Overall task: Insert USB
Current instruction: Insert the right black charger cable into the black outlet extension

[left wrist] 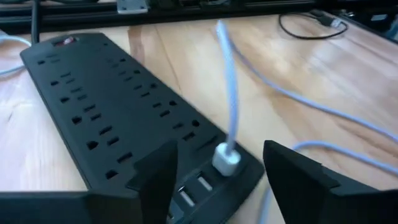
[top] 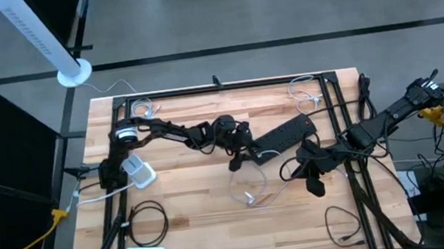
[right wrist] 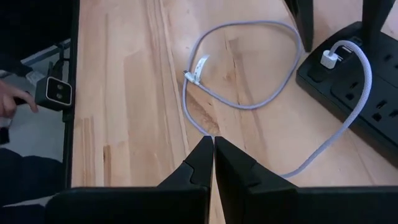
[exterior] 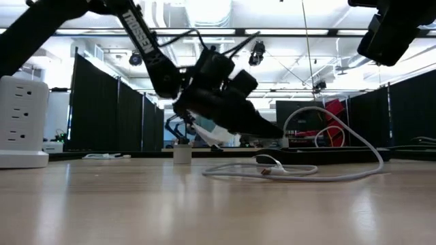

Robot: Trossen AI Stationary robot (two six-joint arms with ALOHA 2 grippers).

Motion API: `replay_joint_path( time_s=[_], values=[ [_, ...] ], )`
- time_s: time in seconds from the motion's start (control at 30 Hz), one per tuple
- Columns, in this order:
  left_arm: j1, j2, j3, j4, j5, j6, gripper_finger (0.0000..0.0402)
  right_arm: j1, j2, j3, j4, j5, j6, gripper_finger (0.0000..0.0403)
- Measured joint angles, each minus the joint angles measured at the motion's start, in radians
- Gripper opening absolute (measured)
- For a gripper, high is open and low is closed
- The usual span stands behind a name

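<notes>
While the left gripper (left wrist: 217, 180) stands with its 2 dark fingers (left wrist: 155, 174) spread to either side of the white USB plug (left wrist: 227, 160), touching it on neither side, the plug itself sits seated in a port at the near end of the black power strip (left wrist: 106, 112), so the insertion looks done and the step in hand is the release. Judging from that, the next move calls for a straight retreat away from the strip, without brushing the grey cable (left wrist: 231, 81) that rises from the plug between the fingers, since a snag there could pull the plug back out. Nearest in the right wrist view, the right gripper (right wrist: 213, 163) is clenched on nothing and hangs above bare wood, with the cable's loop (right wrist: 242, 68) and its loose far connector (right wrist: 199, 68) lying beyond it, and farther on the plug in the corner of the strip. That view shows what the left wrist view cannot: the free end of the cable resting on the table, well apart from the strip. The high view alone places both arms, the left one reaching to the strip's end near the table's middle (top: 241, 143), the right one just beside it. From table height the cable arcs up toward the strip, but the port itself is hidden.
</notes>
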Motion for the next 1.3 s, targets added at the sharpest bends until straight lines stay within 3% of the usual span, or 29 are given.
replay_joint_path(
  time_s=[0.13, 0.33, 0.5, 0.63, 1.0, 1.13, 1.3],
  values=[
    [-0.017, -0.05, 0.0, -0.059, 0.004, 0.0, 0.0227, 0.0, 0.0, 0.0, 0.0, -0.011, -0.027, 0.0],
    [-0.056, -0.171, 0.002, -0.179, -0.024, 0.002, 0.0212, 0.021, 0.011, 0.0, -0.019, -0.152, -0.066, 0.0],
    [-0.088, -0.281, 0.002, -0.339, -0.087, 0.001, 0.0192, 0.12, 0.045, 0.0, -0.029, -0.24, -0.07, 0.0],
    [-0.12, -0.337, 0.003, -0.433, -0.128, -0.09, 0.0173, 0.219, 0.092, 0.001, -0.03, -0.315, 0.006, 0.0004],
    [-0.253, -0.414, 0.003, -0.598, -0.241, -0.338, 0.0111, 0.49, 0.317, 0.104, -0.053, -0.33, 0.23, 0.0135],
    [-0.312, -0.433, 0.003, -0.655, -0.31, -0.378, 0.0089, 0.56, 0.418, 0.13, -0.054, -0.33, 0.272, 0.0156],
    [-0.354, -0.45, 0.003, -0.686, -0.318, -0.418, 0.0071, 0.627, 0.523, 0.164, -0.054, -0.33, 0.293, 0.0161]
  ],
)
